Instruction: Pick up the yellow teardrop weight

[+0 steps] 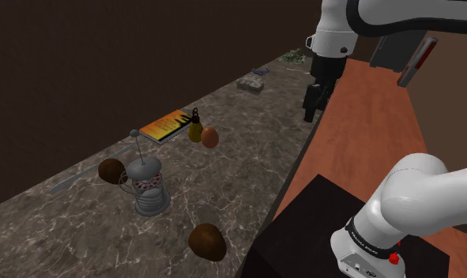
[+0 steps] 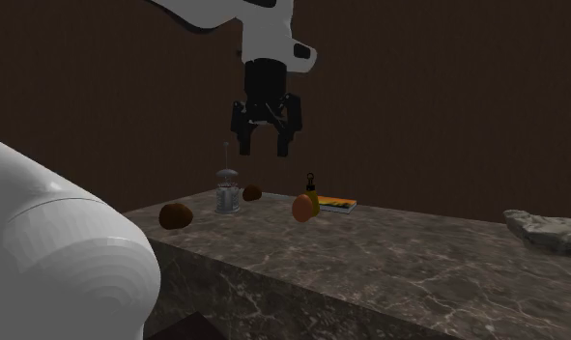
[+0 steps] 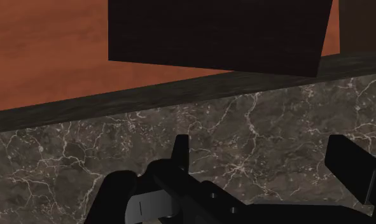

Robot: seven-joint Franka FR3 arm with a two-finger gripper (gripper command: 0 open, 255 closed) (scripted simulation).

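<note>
The yellow teardrop weight (image 1: 195, 129) has a dark top loop and stands upright on the marble counter (image 1: 224, 182), touching or nearly touching an orange ball (image 1: 210, 137). From across the counter, the weight (image 2: 313, 200) stands just behind that orange ball (image 2: 302, 208). My gripper (image 1: 310, 117) hangs high over the counter's near edge, well off toward the shoulder view's right of the weight. In the second exterior view the gripper (image 2: 265, 147) is open, empty and above the objects. In the wrist view the fingers (image 3: 180, 150) stand wide apart over bare marble (image 3: 243, 127).
An orange-covered book (image 1: 165, 126) lies beside the weight. A wire-framed glass press (image 1: 148, 186) and two brown balls (image 1: 111, 170) (image 1: 207, 241) sit nearer the stand (image 1: 303, 229). A grey rock (image 1: 250, 83) lies farther along. Reddish floor (image 1: 366, 134) borders the counter.
</note>
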